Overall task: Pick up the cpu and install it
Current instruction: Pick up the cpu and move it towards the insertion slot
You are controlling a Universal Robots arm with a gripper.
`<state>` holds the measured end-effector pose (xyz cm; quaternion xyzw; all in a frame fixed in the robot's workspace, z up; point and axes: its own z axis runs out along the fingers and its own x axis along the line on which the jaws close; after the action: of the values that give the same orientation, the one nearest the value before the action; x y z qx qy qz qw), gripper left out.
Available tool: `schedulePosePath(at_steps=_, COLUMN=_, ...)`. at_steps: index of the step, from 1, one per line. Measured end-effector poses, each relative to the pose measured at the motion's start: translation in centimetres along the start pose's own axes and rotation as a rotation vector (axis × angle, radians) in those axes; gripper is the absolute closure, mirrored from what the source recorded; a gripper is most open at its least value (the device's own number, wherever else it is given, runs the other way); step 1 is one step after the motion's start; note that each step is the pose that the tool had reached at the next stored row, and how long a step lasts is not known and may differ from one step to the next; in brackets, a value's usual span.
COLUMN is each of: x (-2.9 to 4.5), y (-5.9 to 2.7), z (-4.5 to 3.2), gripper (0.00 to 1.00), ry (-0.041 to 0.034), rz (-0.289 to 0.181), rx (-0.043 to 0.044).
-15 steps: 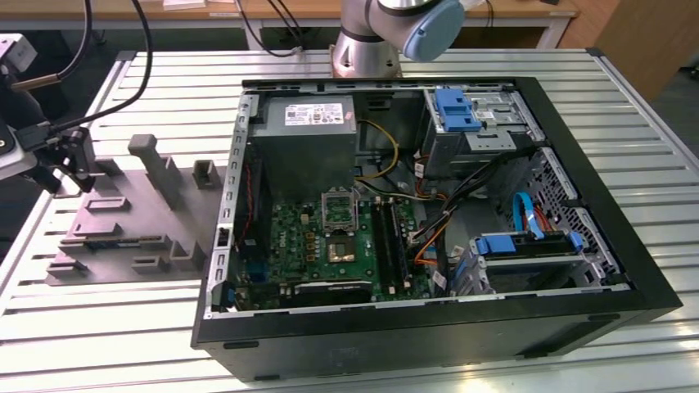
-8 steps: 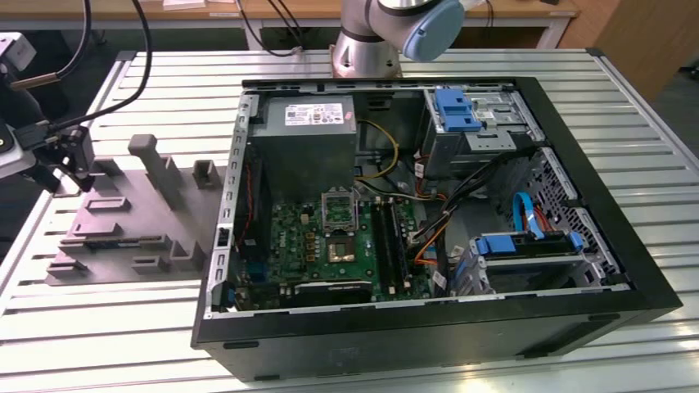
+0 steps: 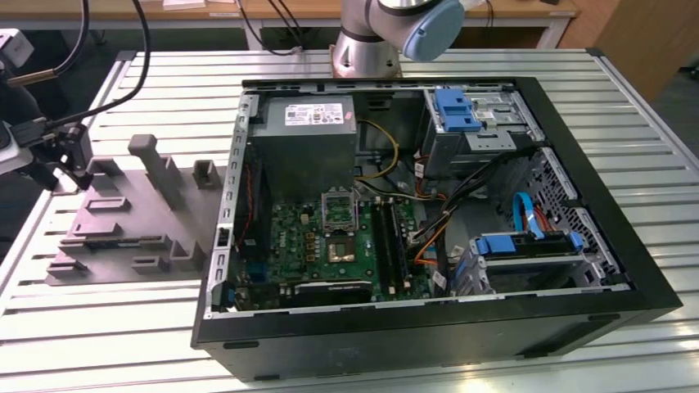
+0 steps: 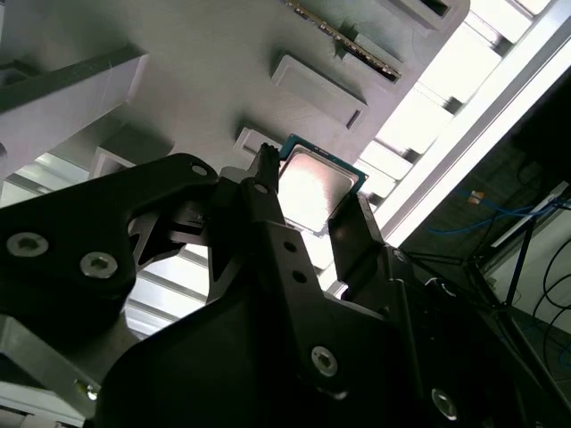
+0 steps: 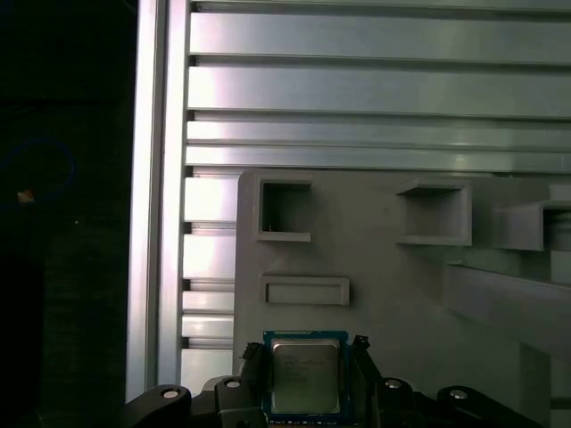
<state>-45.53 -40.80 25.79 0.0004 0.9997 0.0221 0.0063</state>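
The cpu (image 5: 305,374) is seen between the jaws, which appear closed narrowly on its two edges, at the grey tray (image 3: 126,219) on the desk (image 3: 110,327), so the picking is judged in hand, while the installing in the computer case (image 3: 437,337), well apart, is not yet done.

Blown-out glare on cpu (image 4: 314,189), dim surroundings
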Motion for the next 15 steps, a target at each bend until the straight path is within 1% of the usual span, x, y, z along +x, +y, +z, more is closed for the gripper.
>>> schedulePosePath(at_steps=9, x=-0.01, y=0.02, z=-0.39, gripper=0.53, ry=0.0001, rz=0.0, rx=0.0)
schedulePosePath(at_steps=15, x=-0.01, y=0.02, z=-0.41, gripper=0.53, ry=-0.0002, rz=0.001, rx=0.0)
